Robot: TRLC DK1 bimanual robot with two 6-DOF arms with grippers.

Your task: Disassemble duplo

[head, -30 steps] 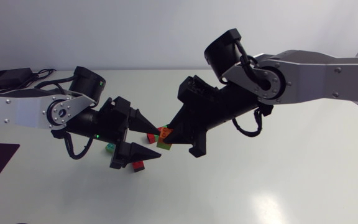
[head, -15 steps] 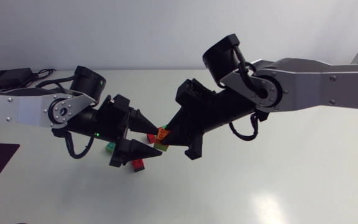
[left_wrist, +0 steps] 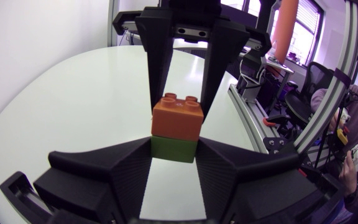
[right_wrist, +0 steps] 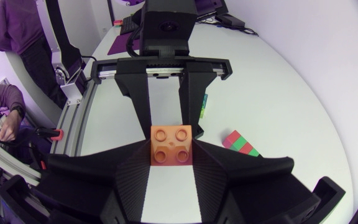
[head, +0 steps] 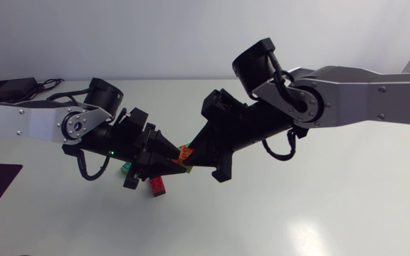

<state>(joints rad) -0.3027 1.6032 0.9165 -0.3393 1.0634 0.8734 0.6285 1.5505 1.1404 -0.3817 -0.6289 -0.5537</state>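
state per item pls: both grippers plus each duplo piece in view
Left matte black gripper: shut on the green duplo brick.
Right matte black gripper: shut on the orange duplo brick.
Orange duplo brick: stacked on the green one, not separated.
Green duplo brick: under the orange one, joined.
Red-and-green duplo pair: lying on the table, apparently joined, ungripped.

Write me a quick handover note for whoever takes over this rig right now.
Left gripper: shut on the green brick.
Right gripper: shut on the orange brick stacked on it.
The pair is held above the table, joined.
A red-and-green piece lies on the table nearby.
Done: both bricks gripped.
Left: pull them apart and set them down.
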